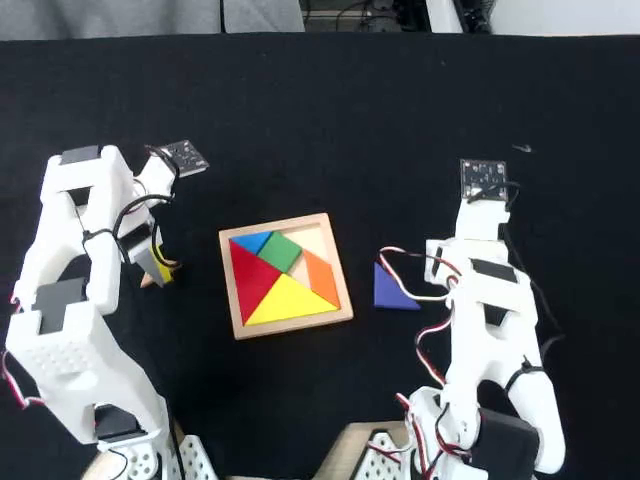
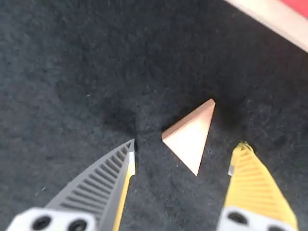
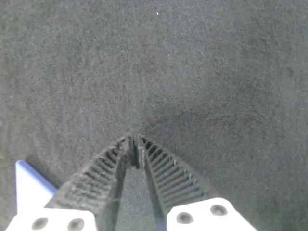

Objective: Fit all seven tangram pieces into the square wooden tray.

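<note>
Left wrist view showed the left gripper spread wide, empty, straddling a pale triangle on the black counter. The right gripper was closed on nothing near the blue triangle; the tray held five pieces.

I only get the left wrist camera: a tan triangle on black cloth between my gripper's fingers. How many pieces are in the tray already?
Observer: Five: blue, green, orange, red and yellow sit in the wooden tray.
Operator: Where's the seventh piece?
Observer: A dark blue triangle lies on the cloth beside the tray, on the right arm's side.
Operator: Is the right gripper holding it?
Observer: No, the right gripper is shut on nothing, over bare cloth.
</note>
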Controlling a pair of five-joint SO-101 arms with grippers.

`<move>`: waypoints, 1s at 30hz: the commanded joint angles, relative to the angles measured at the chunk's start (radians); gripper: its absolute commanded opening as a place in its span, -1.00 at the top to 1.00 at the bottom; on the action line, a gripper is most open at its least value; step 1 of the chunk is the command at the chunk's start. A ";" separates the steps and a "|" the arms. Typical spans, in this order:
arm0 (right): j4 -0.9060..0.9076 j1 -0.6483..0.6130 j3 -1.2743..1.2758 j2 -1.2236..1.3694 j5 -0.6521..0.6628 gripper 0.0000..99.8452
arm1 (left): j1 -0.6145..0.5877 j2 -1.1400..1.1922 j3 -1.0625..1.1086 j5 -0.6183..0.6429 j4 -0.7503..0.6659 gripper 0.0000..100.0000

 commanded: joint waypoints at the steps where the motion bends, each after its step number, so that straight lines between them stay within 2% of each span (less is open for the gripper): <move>1: -0.020 -0.014 -0.027 -0.002 0.008 0.97 | 0.015 0.006 -0.019 -0.066 -0.011 0.38; 10: -0.020 -0.014 -0.027 -0.002 0.008 0.97 | 0.021 0.008 0.062 -0.087 -0.173 0.38; 15: -0.020 -0.014 -0.027 -0.002 0.008 0.97 | 0.036 0.006 0.071 -0.094 -0.170 0.38; 18: -0.020 -0.014 -0.027 -0.002 0.008 0.97 | 0.035 0.008 0.081 -0.143 -0.172 0.39; 23: -0.020 -0.014 -0.027 -0.002 0.008 0.97 | 0.044 0.008 0.105 -0.192 -0.180 0.57; 30: -0.020 -0.014 -0.025 -0.002 0.008 0.97 | 0.041 0.008 0.111 -0.181 -0.196 0.56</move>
